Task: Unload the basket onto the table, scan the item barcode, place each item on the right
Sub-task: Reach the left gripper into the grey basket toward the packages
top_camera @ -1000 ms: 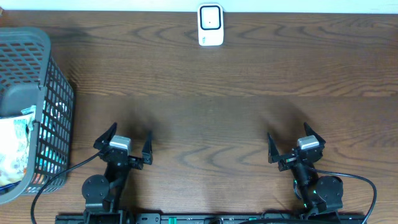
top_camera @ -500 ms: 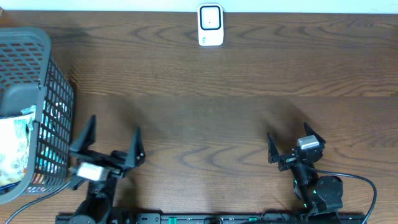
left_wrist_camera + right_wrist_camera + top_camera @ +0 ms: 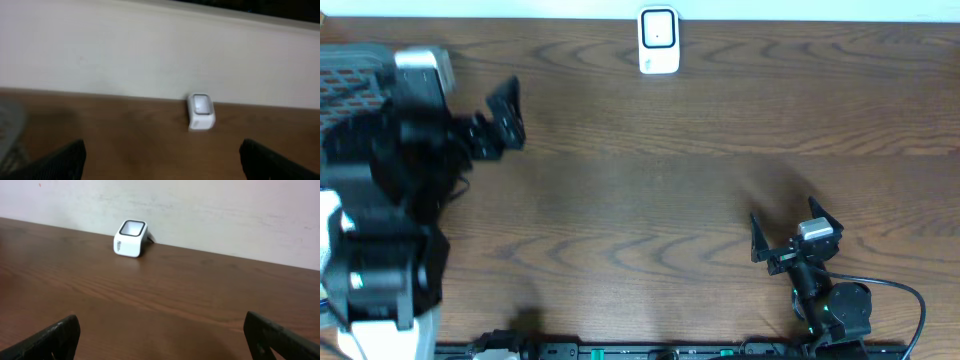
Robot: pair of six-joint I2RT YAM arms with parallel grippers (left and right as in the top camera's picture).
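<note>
Well, scanner [image 3: 659,40]: we see the white barcode reader standing at the far edge of the table [image 3: 650,180], against the pale wall [image 3: 200,210], its dark-rimmed window on top.
Left arm [image 3: 380,200]: raised close under the overhead camera, it looms large and blurred, well to the left of the scanner.
Left gripper [image 3: 162,145]: its jaws stand wide apart with nothing between them. In its wrist view the scanner sits ahead, framed between the two dark fingers and well apart from them.
Right gripper [image 3: 788,232]: low over the table on the near side, to the right of the scanner and well apart from it. Its jaws are spread wide and hold nothing.
Basket [image 3: 355,52]: grey mesh, far left of the scanner. We see only a strip of rim and mesh past the left arm.
Item: we cannot tell where it lies, because the left arm hides the inside of the basket.
</note>
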